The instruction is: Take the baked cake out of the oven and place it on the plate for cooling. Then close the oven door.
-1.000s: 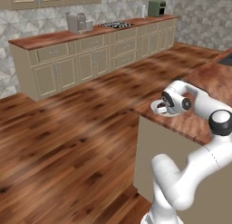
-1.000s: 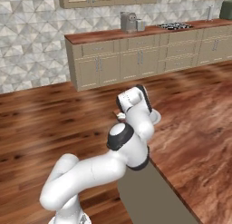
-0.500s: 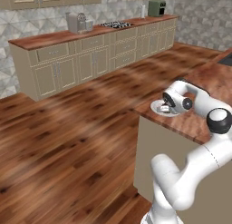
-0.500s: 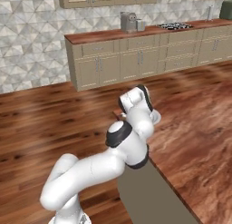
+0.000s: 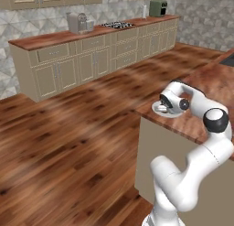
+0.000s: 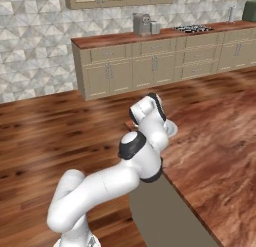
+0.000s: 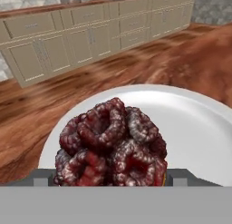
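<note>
The baked cake (image 7: 111,143), a lumpy dark reddish-brown mound, rests on the white round plate (image 7: 195,128). My gripper (image 7: 112,177) straddles it, one finger tip pressed to each side, so it is shut on the cake. From the left base view, the gripper (image 5: 167,104) hangs low over the plate (image 5: 158,110) at the corner of the wooden counter (image 5: 205,83). From the right base view, the plate (image 6: 172,129) peeks out behind my hand. The oven and the oven door are out of view.
The island counter (image 6: 220,156) drops off to the wooden floor (image 5: 68,138) just beyond the plate. Across the floor runs a row of beige cabinets (image 5: 91,60) with a cooktop (image 5: 117,24), a metal appliance (image 5: 77,22) and a green appliance (image 5: 158,8).
The hand has shifted only slightly over the plate. The cake stays between the fingers and the base has not moved.
</note>
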Robot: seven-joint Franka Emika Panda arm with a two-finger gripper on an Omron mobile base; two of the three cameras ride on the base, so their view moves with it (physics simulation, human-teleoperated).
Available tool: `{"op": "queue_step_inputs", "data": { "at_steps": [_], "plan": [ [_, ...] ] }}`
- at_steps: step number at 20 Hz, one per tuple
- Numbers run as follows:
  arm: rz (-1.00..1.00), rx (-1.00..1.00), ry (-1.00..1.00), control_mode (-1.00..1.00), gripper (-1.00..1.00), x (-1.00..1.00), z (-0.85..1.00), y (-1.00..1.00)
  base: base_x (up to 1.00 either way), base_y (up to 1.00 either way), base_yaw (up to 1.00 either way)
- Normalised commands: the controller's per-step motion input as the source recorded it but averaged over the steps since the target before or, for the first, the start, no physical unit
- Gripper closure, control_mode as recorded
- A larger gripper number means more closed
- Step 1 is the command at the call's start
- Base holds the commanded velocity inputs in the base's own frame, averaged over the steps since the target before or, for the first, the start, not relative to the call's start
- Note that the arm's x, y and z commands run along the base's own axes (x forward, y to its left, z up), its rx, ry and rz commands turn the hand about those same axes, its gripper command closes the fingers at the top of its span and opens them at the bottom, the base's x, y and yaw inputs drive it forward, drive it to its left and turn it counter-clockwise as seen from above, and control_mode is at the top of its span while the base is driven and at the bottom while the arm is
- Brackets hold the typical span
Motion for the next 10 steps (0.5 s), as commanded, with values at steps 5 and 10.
{"op": "queue_step_inputs", "data": {
  "at_steps": [5, 10],
  "plan": [
    [-0.03, 0.00, 0.14, -1.00, 1.00, 0.43, 0.19, 0.00, 0.00, 0.00, 0.00],
    [-0.04, 0.00, 0.15, -1.00, -1.00, 0.33, 0.12, 0.00, 0.00, 0.00, 0.00]
  ]
}}
